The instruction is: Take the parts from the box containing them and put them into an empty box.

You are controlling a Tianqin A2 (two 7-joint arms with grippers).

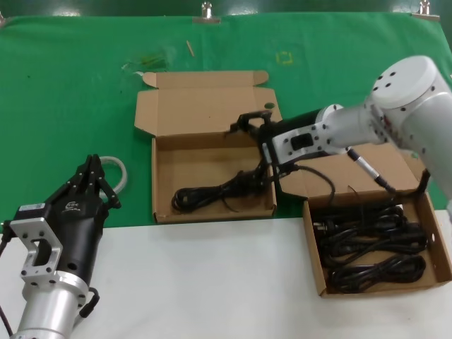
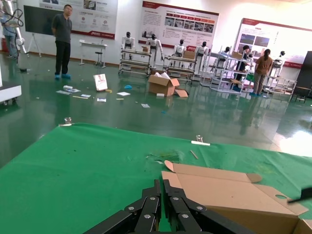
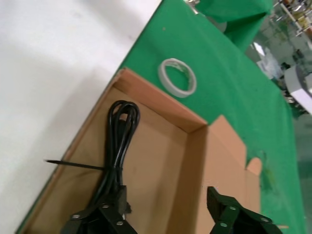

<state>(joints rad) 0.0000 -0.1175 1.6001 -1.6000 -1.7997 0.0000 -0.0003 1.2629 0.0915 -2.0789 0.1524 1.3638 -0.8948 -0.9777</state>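
Observation:
The middle cardboard box (image 1: 164, 176) holds one black power cord (image 1: 212, 192) lying on its floor. My right gripper (image 1: 256, 148) hangs open over that box's right end. In the right wrist view the gripper (image 3: 163, 204) is open; the cord (image 3: 119, 141) lies in the box (image 3: 161, 161), its plug end by one finger (image 3: 105, 214). The right-hand box (image 1: 314, 247) holds several looped black cords (image 1: 371, 244). My left gripper (image 1: 92, 169) is shut and empty at the lower left, also shown in the left wrist view (image 2: 162, 187).
A white ring-shaped tube (image 1: 116, 169) lies on the green cloth left of the middle box, also in the right wrist view (image 3: 176, 76). The middle box's lid (image 2: 229, 187) lies open toward the back. White tabletop runs along the front.

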